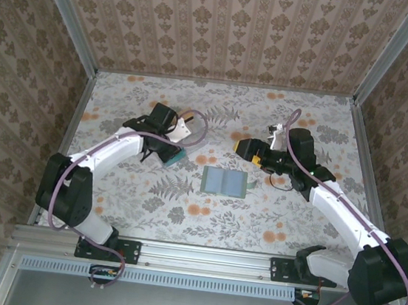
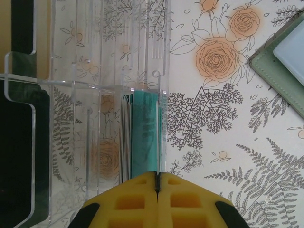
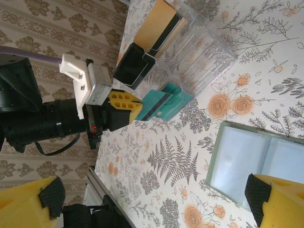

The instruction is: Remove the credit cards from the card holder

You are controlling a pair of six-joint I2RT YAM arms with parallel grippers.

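Note:
The card holder [image 1: 224, 182] lies open and flat mid-table, its two pale blue-grey panels facing up; it also shows in the left wrist view [image 2: 280, 61] and the right wrist view [image 3: 256, 161]. My left gripper [image 1: 162, 150] [image 2: 157, 176] is shut at the near end of a clear slotted box [image 2: 95, 95]. A teal credit card [image 2: 145, 133] [image 3: 156, 105] reaches from the seam of its yellow fingers [image 3: 124, 107] into a slot. A second teal card [image 3: 176, 102] leans beside it. My right gripper [image 1: 252, 149] [image 3: 156, 199] hangs open behind the holder's right side, nothing between its fingers.
The clear box [image 1: 193, 138] [image 3: 199, 52] lies left of the holder and behind it. At its far end stand a tan card [image 3: 154, 23] and dark cards. A black card stands in a slot at the box's side. Patterned walls surround the table [image 1: 146, 197].

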